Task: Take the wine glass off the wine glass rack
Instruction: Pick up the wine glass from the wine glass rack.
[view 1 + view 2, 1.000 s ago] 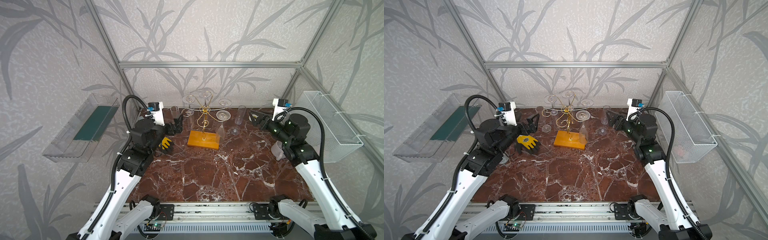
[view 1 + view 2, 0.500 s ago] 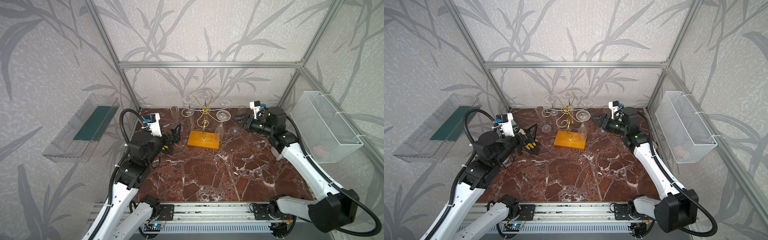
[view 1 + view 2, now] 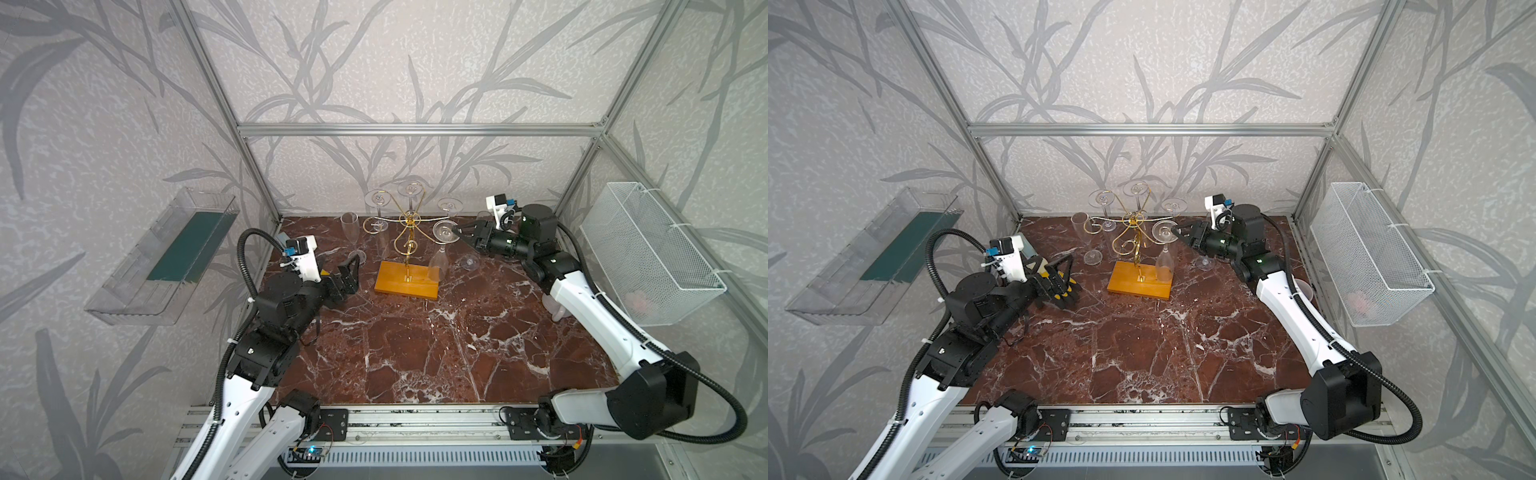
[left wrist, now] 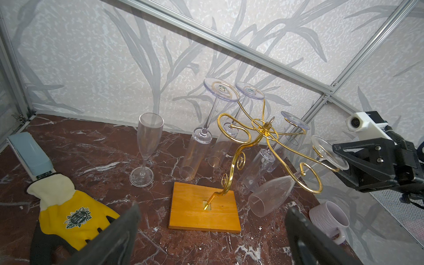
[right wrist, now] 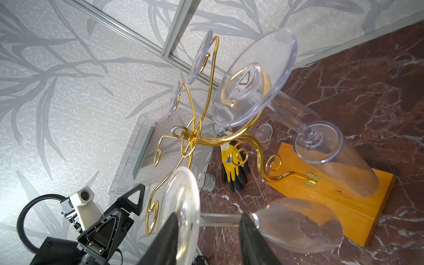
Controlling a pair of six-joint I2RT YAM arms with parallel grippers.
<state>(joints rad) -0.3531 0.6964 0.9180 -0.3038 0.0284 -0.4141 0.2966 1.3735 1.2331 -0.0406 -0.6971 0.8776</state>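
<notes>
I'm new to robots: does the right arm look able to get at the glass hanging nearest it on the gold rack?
Probably yes. The right gripper is closing at the foot of the wine glass, nothing between them; only the wine glass rack hooking its foot is close.

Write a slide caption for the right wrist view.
The closing right gripper is at the foot of a clear wine glass hanging on the gold wire rack.

Bright, even light, faint shadows; wrist views bow at the edges.
</notes>
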